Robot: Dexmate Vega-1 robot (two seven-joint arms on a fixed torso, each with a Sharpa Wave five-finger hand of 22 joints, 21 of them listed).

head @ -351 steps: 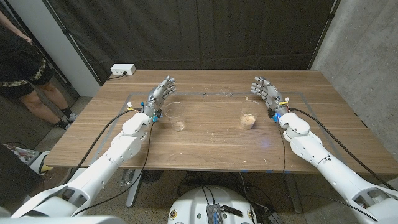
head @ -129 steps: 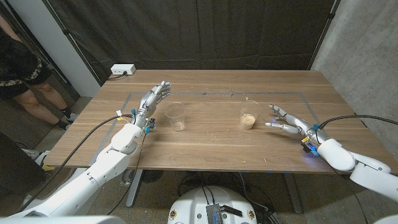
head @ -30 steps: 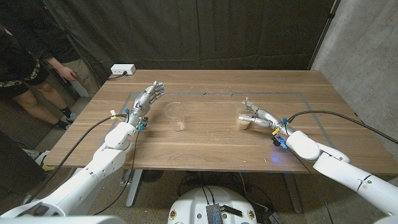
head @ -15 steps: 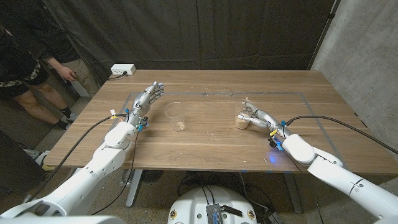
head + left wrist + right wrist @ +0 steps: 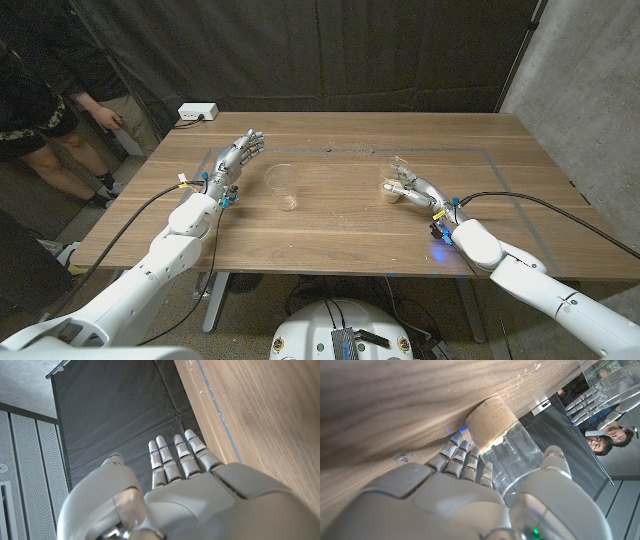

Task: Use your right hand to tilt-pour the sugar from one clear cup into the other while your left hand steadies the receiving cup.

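- The right hand point(image 5: 410, 187) has its fingers point(image 5: 454, 458) and thumb open around the cup of sugar point(image 5: 391, 186), not yet gripping it where it stands on the worktop point(image 5: 340, 225).
- The sugar point(image 5: 487, 422) sits in that cup's bottom, just past the fingertips.
- The left hand point(image 5: 236, 157) holds nothing, fingers straight and close together.
- The empty clear cup point(image 5: 283, 186) stands near that hand, not touching it.

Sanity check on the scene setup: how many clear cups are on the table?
2. The empty cup stands left of centre, near the left robot hand but apart from it. The cup with sugar stands right of centre, with the right robot hand open around it. None looks hidden.
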